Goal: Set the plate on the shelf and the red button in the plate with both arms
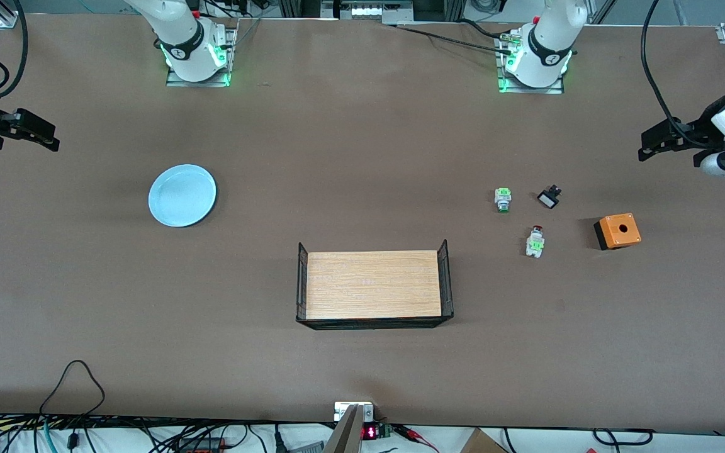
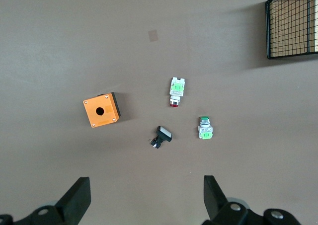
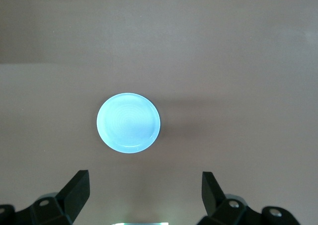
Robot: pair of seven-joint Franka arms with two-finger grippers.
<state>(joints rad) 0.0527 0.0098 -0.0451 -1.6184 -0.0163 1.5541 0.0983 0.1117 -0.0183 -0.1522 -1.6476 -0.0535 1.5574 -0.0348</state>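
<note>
Brown table (image 1: 362,157) under plate (image 1: 182,195), red button (image 1: 535,241).

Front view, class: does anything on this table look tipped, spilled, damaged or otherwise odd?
Nothing spilled or broken. The red button and the green-capped switch lie on their sides on the table, as does the small black-and-white part. The plate sits flat.

Wooden tray with black mesh ends (image 1: 374,284): mid-table, well apart from both claws.
Orange box (image 1: 617,230): the part closest to the left claw's end.
Green-capped switch (image 1: 503,199): beside black-and-white part (image 1: 549,197), nearer the left claw.
</note>
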